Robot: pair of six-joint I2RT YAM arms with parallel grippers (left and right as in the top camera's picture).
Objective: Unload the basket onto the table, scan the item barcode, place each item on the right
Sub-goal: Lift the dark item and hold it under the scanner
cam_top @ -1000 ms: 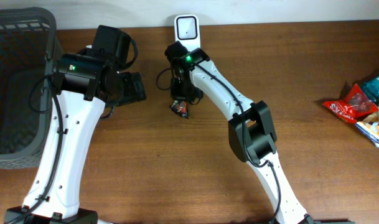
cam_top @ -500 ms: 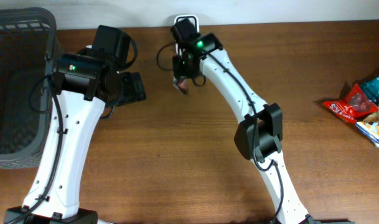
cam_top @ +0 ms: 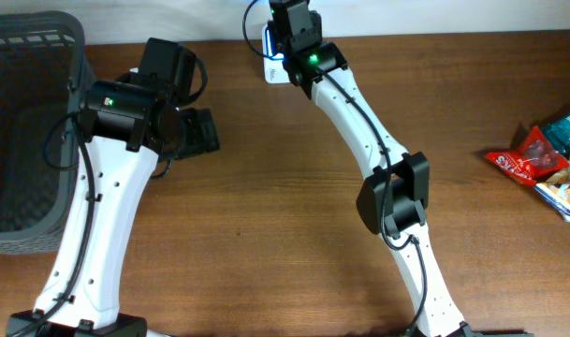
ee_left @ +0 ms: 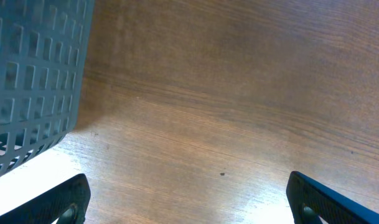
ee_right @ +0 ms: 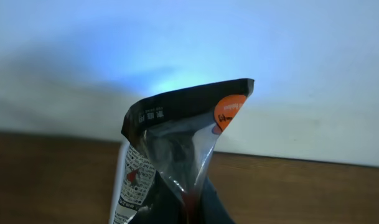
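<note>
**Position of the item.** The packet (ee_right: 177, 155) is clamped by its lower end in the jaws of the right gripper (cam_top: 289, 19), which are closed on the thin film. In the right wrist view its long axis runs straight up out of the jaws with a slight lean to the right. The sealed top edge and an orange sticker are uppermost. A pale wall with a blue glow lies behind it.

**Relation to the scanner.** The white scanner (cam_top: 270, 47) stands at the far edge of the counter (cam_top: 266, 206), and the right wrist partly covers it from above. The packet is held up off the counter, close to the scanner. Which face is turned toward the scanner window cannot be told. A white printed panel shows low on the packet's left side, but no barcode is legible.

**Other arm.** The jaws of the left gripper (ee_left: 189, 208) are wide apart and empty, above bare counter beside the basket (ee_left: 27, 81). The right arm is the nearer one, so any turning of the packet probably falls to the right wrist.
</note>
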